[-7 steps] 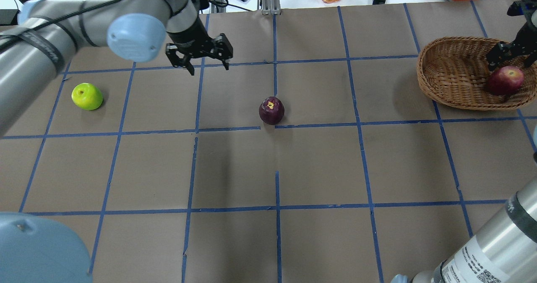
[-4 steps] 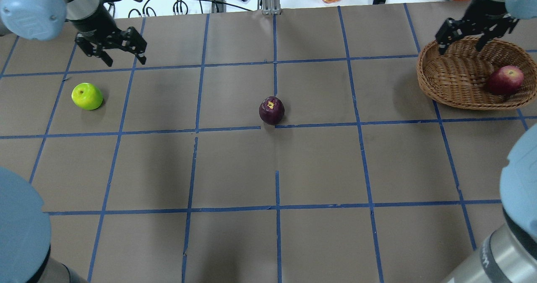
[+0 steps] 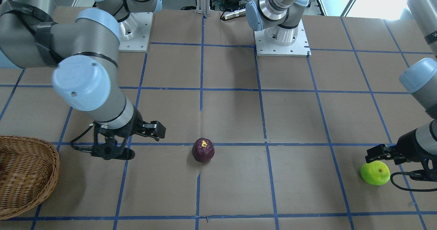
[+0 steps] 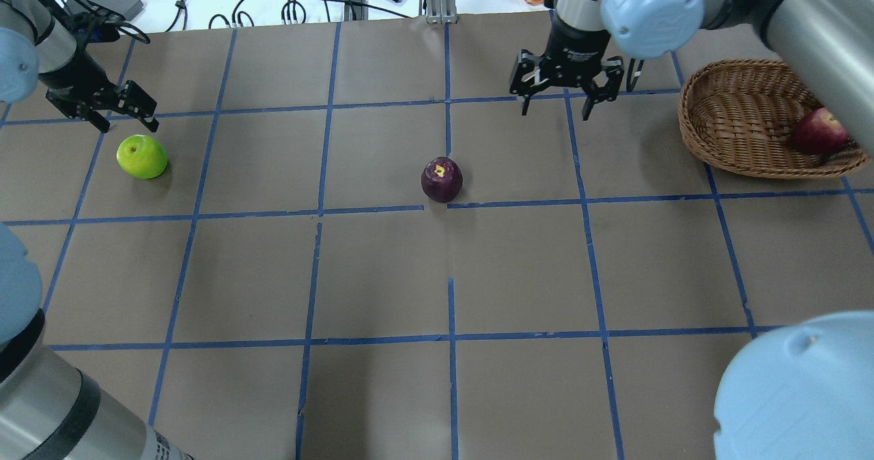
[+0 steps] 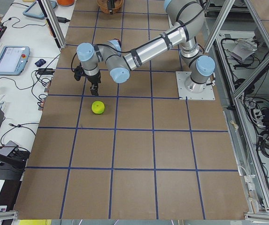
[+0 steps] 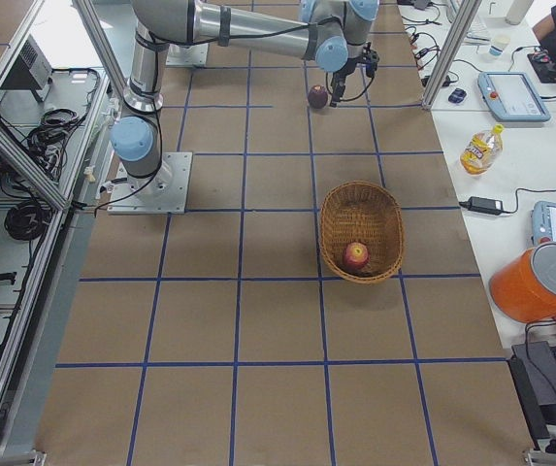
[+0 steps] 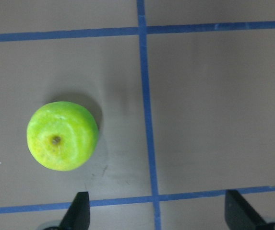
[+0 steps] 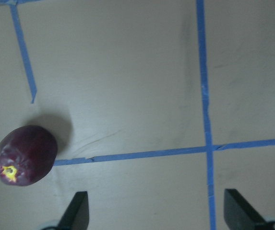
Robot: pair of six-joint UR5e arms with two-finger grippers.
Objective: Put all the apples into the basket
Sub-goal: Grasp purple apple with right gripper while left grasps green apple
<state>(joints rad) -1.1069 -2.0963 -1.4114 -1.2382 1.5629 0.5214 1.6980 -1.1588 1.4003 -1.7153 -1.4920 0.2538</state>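
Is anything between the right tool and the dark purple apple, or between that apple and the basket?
Nothing visible. Only taped table surface lies between the open right tool and the purple apple, and from that apple to the basket. The red apple inside sits at the basket's far side.

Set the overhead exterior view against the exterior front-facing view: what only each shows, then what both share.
Only the overhead view shows the red apple lying in the basket. Only the front-facing view shows the arms' base plates. Both show the dark purple apple, the green apple, the open left gripper close to the green apple, the open right gripper, and at least part of the basket.
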